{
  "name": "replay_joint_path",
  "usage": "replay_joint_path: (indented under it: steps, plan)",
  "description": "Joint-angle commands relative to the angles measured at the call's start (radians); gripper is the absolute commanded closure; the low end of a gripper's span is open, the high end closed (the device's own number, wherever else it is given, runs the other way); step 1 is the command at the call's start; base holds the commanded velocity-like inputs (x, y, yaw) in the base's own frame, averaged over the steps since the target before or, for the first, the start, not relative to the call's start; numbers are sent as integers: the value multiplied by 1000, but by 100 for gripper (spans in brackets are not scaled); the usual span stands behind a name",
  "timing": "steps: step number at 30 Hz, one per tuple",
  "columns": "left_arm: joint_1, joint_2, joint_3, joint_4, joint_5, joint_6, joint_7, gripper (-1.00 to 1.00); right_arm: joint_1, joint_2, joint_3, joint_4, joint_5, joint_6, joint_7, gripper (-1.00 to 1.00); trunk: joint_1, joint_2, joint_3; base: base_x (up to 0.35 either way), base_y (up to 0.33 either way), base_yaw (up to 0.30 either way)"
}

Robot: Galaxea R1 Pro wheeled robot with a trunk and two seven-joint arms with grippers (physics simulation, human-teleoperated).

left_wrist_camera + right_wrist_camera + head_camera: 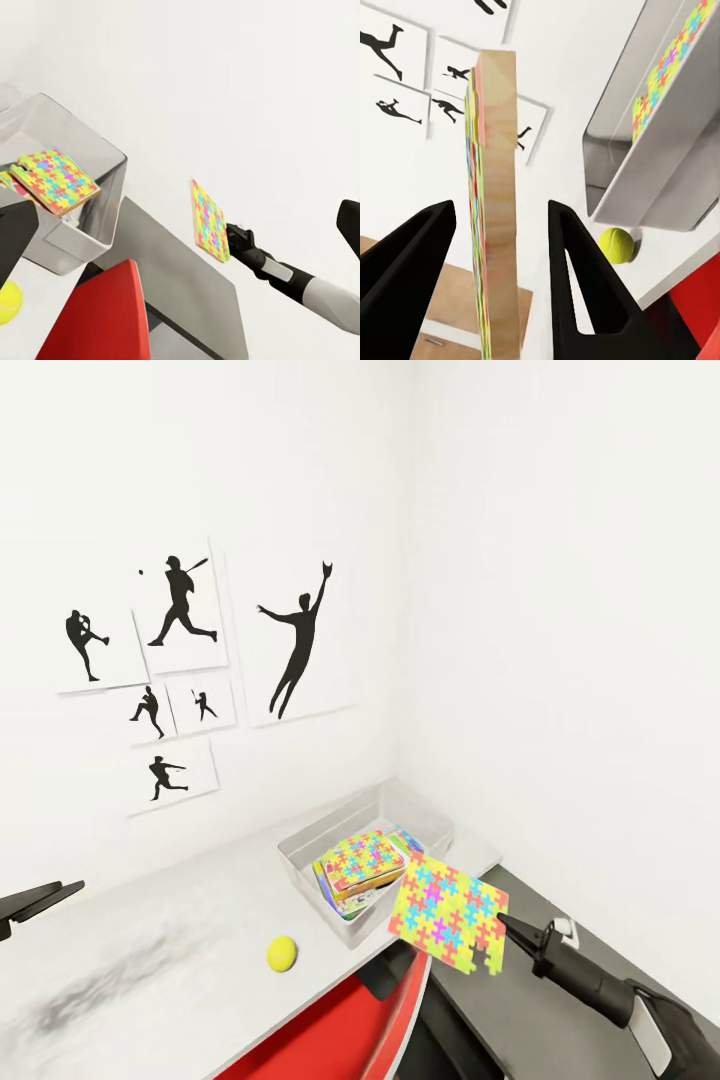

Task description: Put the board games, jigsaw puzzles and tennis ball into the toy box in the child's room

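The right claw [508, 932] grasps one jigsaw puzzle [448, 909] in the air beside the toy box [300, 852] (another puzzle [361, 858] lies inside); tennis ball [282, 953] rests on the bench [150, 950]. Left claw [40, 900]: open and empty.

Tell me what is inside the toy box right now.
In the toy box, a jigsaw puzzle lies on top of a stack of game boxes. Only their edges show, so their number and covers cannot be told.
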State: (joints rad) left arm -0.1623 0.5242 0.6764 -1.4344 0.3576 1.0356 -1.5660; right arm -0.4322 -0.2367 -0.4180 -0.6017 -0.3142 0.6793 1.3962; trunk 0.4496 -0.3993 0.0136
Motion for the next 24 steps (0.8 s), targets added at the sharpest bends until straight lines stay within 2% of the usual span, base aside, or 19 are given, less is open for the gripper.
replay_joint_path:
  steps: [1, 24]
  plan:
    - [0, 0, 0, 0, -2, 11, -5, -100, 0, 1, -1, 0, -2, 9, 2, 100, 0, -1, 0, 0, 0, 0]
    - [0, 1, 0, 0, -2, 11, -5, -100, 0, 3, 4, -1, -2, -1, 1, 100, 0, -1, 0, 4, 0, 14]
